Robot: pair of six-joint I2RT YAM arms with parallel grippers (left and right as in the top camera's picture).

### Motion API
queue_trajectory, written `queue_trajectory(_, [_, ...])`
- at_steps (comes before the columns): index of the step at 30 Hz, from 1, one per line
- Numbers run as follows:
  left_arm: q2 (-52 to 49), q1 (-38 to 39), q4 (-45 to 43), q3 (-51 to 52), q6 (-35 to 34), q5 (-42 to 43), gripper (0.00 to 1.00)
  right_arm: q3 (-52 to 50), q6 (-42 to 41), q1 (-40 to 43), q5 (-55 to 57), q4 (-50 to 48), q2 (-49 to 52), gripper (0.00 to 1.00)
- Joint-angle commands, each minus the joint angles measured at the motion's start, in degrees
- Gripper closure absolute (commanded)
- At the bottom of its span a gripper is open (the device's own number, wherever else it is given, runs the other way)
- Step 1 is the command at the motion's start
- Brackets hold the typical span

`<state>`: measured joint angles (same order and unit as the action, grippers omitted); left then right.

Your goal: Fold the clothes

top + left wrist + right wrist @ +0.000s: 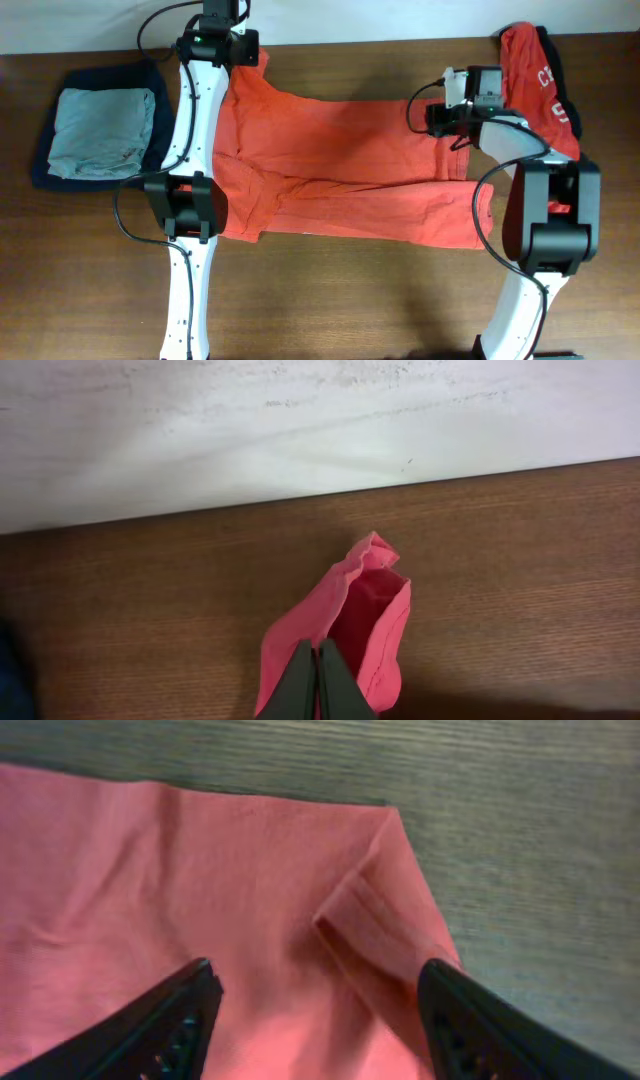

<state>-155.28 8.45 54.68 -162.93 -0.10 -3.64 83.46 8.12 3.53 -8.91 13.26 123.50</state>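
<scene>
I am mid-fold on the red-orange T-shirt at the centre of the table: left gripper pinching its corner, right gripper hanging open above its edge. One grey-blue garment is lying folded; another red shirt is waiting.

White block lettering stands on the bunched red-orange T-shirt at the far right of the overhead view. Only a "C" reads with any certainty; the remaining letters are creased, partly hidden and too small to tell.
</scene>
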Motion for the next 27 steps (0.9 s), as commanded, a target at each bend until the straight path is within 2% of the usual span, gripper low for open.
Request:
queue_trajectory(1, [-0.39,-0.35,0.09,-1.33,-0.74,-0.9,0.99,0.81,0.68,-0.17,0.74,-1.81,1.14,0.39])
queue_trajectory(11, [-0.39,-0.35,0.31,-1.33,-0.74,-0.92,0.99,0.83,0.66,-0.13,2.14,-5.77,3.13,0.57])
queue_trajectory(18, [-0.39,-0.35,0.26,-1.33,-0.72,-0.94,0.99,0.83,0.68,-0.07,3.87,-5.86,3.89,0.64])
queue_trajectory(24, [-0.39,-0.35,0.31,-1.33,-0.74,-2.03,0.99,0.83,0.5,-0.02,5.14,-6.01,3.89,0.9])
queue_trajectory(27, [-0.39,-0.35,0.31,-1.33,-0.74,-2.14,0.99,0.87,-1.55,-0.02,5.09,-6.01,3.87,0.94])
